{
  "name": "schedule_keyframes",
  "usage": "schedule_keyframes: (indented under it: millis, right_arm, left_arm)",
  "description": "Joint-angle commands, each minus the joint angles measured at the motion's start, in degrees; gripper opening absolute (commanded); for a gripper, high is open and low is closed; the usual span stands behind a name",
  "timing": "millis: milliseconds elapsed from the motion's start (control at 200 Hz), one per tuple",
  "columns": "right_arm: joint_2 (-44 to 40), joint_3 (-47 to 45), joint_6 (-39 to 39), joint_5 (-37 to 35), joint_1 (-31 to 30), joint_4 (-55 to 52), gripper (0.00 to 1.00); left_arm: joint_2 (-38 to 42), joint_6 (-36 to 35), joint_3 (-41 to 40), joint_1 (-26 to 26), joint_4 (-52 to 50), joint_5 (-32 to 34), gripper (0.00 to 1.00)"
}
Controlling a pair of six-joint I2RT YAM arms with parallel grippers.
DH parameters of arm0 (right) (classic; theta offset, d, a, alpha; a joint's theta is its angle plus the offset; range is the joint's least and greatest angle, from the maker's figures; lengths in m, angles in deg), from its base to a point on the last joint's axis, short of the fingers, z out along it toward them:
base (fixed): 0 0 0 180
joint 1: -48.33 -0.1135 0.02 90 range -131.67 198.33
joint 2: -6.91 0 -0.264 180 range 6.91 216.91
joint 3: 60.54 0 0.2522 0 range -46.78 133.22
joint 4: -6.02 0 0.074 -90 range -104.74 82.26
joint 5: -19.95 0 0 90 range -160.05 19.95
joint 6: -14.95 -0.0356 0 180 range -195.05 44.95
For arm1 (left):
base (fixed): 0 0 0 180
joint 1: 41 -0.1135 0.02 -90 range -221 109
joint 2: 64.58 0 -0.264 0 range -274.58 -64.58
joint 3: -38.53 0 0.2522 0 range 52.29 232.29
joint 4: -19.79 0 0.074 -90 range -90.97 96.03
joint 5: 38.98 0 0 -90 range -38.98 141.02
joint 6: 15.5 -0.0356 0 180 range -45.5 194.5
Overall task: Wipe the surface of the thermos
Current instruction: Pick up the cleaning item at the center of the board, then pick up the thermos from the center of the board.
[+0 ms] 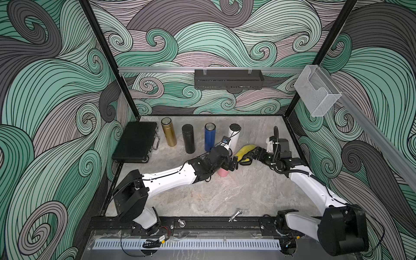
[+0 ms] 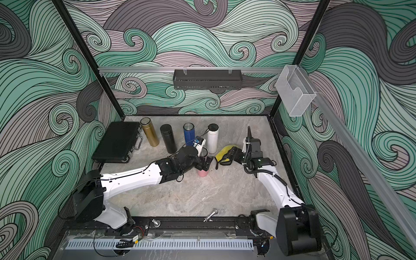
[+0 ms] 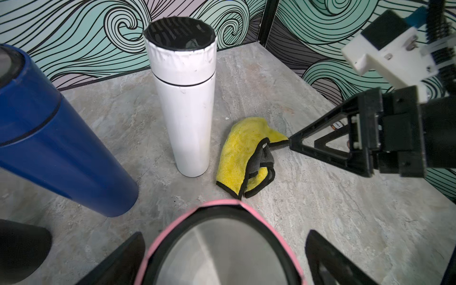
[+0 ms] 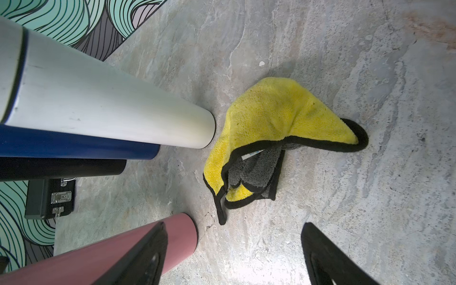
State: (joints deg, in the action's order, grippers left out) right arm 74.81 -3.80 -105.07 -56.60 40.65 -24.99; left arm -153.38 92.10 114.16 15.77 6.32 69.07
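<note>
I am logging a black case (image 1: 135,141) lying at the far left corner of the worktop (image 1: 225,193). Beside it, a gold flask (image 1: 169,136), black flask (image 1: 188,139), blue flask (image 1: 209,138) and white flask (image 1: 235,137) are standing upright along the far edge.

Pink thermos (image 3: 219,249), yellow cloth (image 3: 237,153), white thermos (image 3: 187,111)

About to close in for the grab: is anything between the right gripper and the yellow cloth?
Nothing visible. The yellow cloth lies uncovered on the table directly ahead of the open right gripper; the white thermos and pink thermos stand off to one side.
</note>
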Motion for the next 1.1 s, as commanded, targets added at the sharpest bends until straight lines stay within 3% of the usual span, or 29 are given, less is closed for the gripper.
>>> schedule_keyframes:
  millis: [0, 360, 455, 525, 650, 705, 776, 826, 941, 1096]
  right_arm:
    - [0.5, -0.5, 0.6, 0.9, 0.5, 0.9, 0.84]
    - [1.4, 0.2, 0.4, 1.2, 0.6, 1.1, 0.83]
    - [1.8, 0.8, 0.3, 1.7, 0.6, 1.5, 0.83]
    - [2.2, 1.3, 0.2, 1.9, 0.6, 1.6, 0.83]
    - [3.2, 2.0, 0.3, 2.0, 0.6, 1.9, 0.83]
    - [3.3, 2.0, 0.1, 2.1, 0.6, 2.2, 0.83]
    - [3.8, 2.1, 0.1, 2.2, 0.6, 2.5, 0.83]
    - [4.2, 2.3, 0.1, 2.2, 0.5, 2.6, 0.82]
    - [6.9, 3.8, 0.1, 2.0, -0.1, 2.0, 0.83]
    - [12.6, 8.0, 3.3, -4.1, -3.3, -0.9, 0.94]
  left_arm:
    - [-1.0, 0.8, 2.0, 0.4, 2.2, 2.5, 0.98]
    - [-3.3, 1.2, 1.3, 0.4, 3.3, 3.8, 0.94]
    - [-3.3, 1.1, 1.2, 0.4, 3.5, 4.1, 0.85]
    - [-3.4, 1.0, 1.0, 0.4, 3.6, 4.6, 0.71]
    - [-3.7, 0.5, 1.2, 0.4, 3.4, 4.7, 0.56]
    - [-3.7, 0.3, 1.2, 0.4, 3.3, 4.8, 0.52]
    - [-3.7, 0.3, 1.2, 0.4, 3.1, 5.0, 0.26]
    - [-3.6, 0.0, 1.5, 0.4, 2.2, 5.3, 0.0]
    - [-1.4, -1.2, 0.5, 0.4, -0.4, 7.0, 0.0]
    - [6.1, -3.5, -5.0, 0.1, -2.0, 9.2, 0.0]
